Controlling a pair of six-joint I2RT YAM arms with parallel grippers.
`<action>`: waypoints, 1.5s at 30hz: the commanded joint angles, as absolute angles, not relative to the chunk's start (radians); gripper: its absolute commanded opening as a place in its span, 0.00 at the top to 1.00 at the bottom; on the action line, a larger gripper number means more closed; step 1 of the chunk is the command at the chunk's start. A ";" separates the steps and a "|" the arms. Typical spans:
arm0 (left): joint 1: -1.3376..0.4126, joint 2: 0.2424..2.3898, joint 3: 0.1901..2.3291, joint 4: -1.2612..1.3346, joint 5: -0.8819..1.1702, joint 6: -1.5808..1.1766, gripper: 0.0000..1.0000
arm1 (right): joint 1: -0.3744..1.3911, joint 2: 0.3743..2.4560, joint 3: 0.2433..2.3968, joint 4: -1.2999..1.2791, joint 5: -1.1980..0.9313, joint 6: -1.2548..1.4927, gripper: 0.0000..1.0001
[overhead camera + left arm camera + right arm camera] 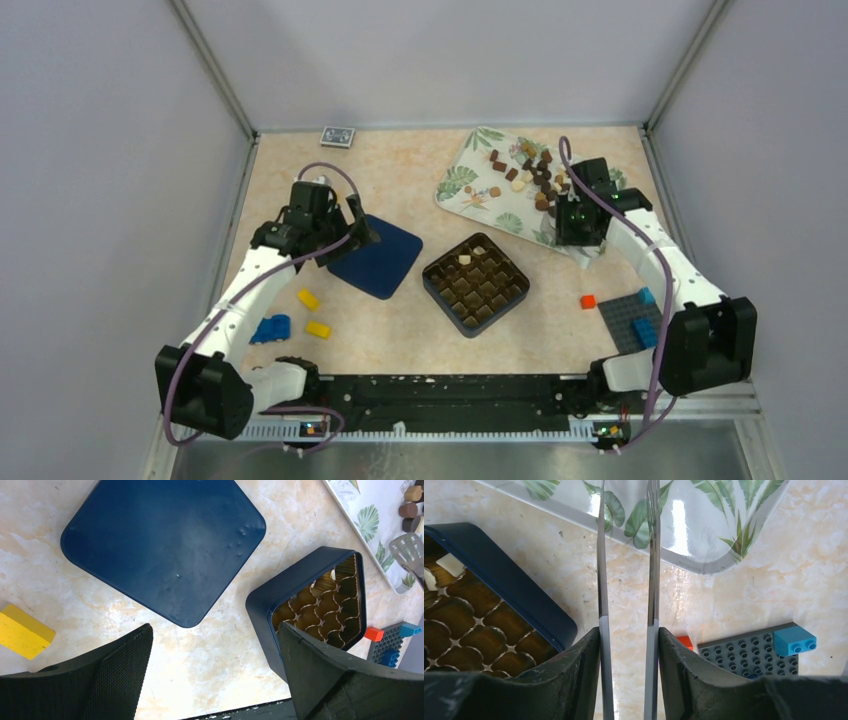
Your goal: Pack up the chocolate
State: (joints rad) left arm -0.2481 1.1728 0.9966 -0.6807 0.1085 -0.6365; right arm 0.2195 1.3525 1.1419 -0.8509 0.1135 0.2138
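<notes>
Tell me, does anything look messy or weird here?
The tiny brown and cream chocolates lie jumbled on the leaf-patterned tray, while the dark blue square box beside it has nearly all cells empty.

White links (pixel 240 292), black joints (pixel 205 388), purple cables (pixel 322 164), black textured jaws.

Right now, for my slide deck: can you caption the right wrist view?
Right gripper holds tongs pointed toward the leafy tray, with the open box at left.

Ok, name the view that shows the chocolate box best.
Top external: the whole open box shows, all compartments visible. Left wrist sees it slanted, a corner behind the left hand's finger. Right wrist catches only part of it.
</notes>
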 commanded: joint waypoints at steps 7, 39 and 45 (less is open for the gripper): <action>-0.242 1.191 1.032 -0.639 0.134 -0.625 0.01 | 0.217 1.391 1.141 -0.777 0.196 0.215 0.57; -0.242 1.213 1.035 -0.619 0.166 -0.633 0.01 | 0.218 1.421 1.241 -0.795 0.212 0.199 0.86; -0.242 1.216 1.031 -0.608 0.173 -0.634 0.01 | 0.218 1.319 1.238 -0.865 0.175 0.205 0.88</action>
State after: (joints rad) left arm -0.2481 1.2217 1.0046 -0.6464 0.1646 -0.6331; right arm 0.2195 1.4235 1.1877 -0.8288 0.1932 0.1993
